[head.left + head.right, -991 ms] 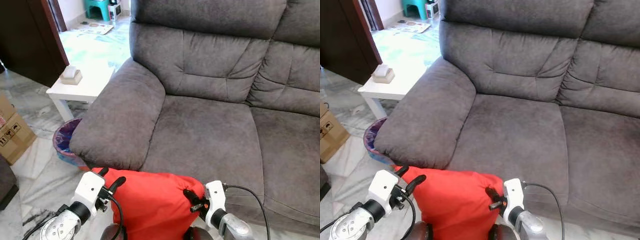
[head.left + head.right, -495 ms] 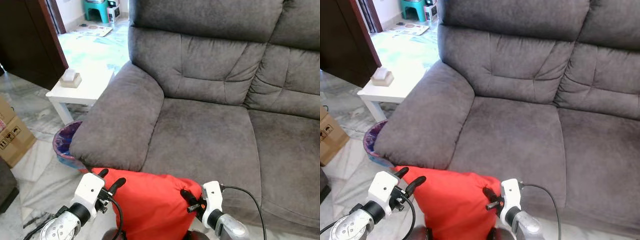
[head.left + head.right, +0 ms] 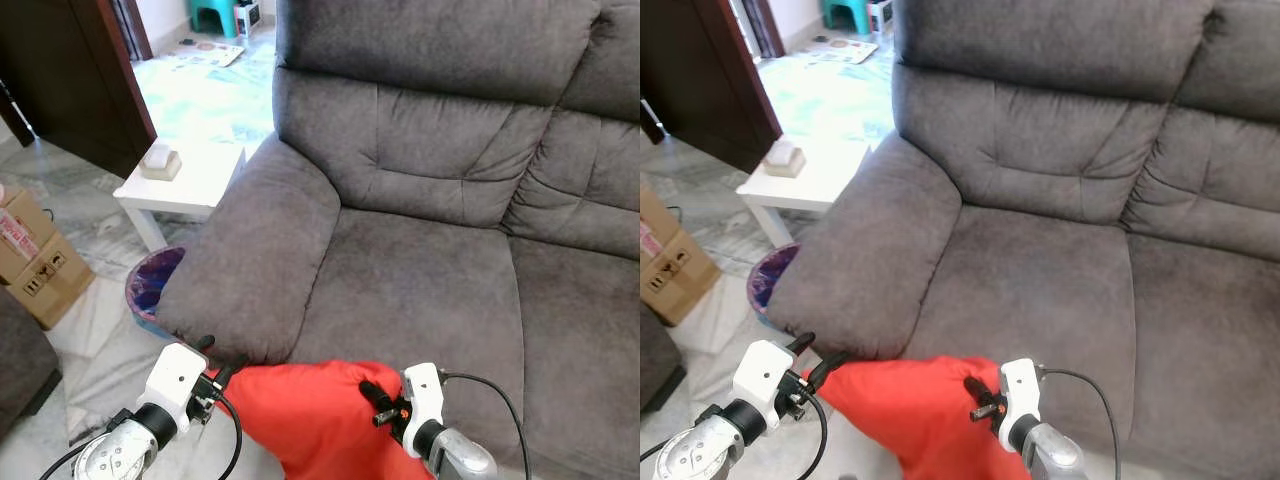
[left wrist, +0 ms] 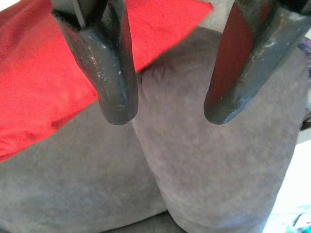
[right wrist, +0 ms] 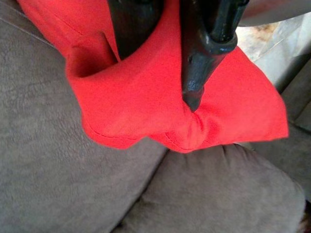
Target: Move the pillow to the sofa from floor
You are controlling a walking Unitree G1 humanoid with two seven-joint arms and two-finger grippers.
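The red pillow point(image 3: 310, 415) hangs low in front of the grey sofa's seat point(image 3: 420, 280), its upper edge at the seat's front edge. My right gripper point(image 3: 372, 402) is shut on the pillow's top right part; the right wrist view shows red fabric point(image 5: 146, 107) pinched between the black fingers point(image 5: 194, 73). My left gripper point(image 3: 213, 358) stands open just below the sofa's left armrest point(image 3: 260, 250), beside the pillow's left corner. In the left wrist view, the pillow's corner and the armrest point(image 4: 204, 170) show between its fingers point(image 4: 114, 77).
Left of the sofa stands a white side table point(image 3: 190, 180) with a small box point(image 3: 160, 160) on it. A blue-lined bin point(image 3: 150, 285) sits beside the armrest. A cardboard box point(image 3: 35, 265) and a dark door point(image 3: 70, 80) are further left, on marble floor.
The camera has shifted, so the sofa sits further right in view. The pillow sits higher and flatter between the grippers, and the left gripper now lies under the armrest's front.
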